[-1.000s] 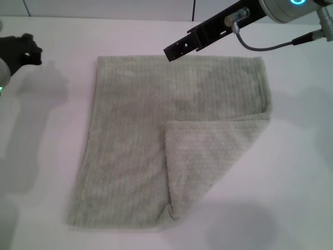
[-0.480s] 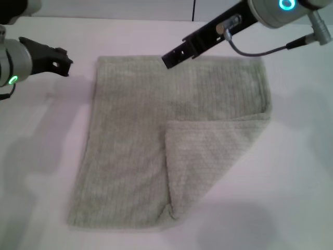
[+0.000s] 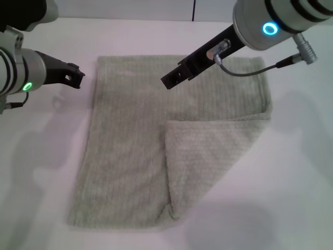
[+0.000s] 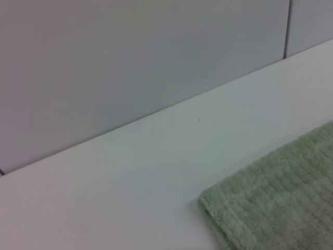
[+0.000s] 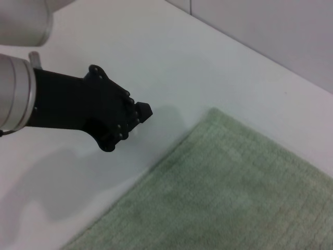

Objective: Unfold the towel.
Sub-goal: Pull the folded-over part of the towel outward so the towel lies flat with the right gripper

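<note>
The white counter (image 3: pixel 302 172) carries the towel (image 3: pixel 130 140), lying flat with its near right corner folded back over itself. The right gripper (image 3: pixel 171 80) hovers above the towel's far middle; the left gripper (image 3: pixel 77 78) hovers just beside the towel's far left corner. Whether the right gripper is open, I cannot tell; the left is shut.

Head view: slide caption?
The right gripper hovers over, and the left just beside, a pale sage-green plush towel, one corner folded.
</note>
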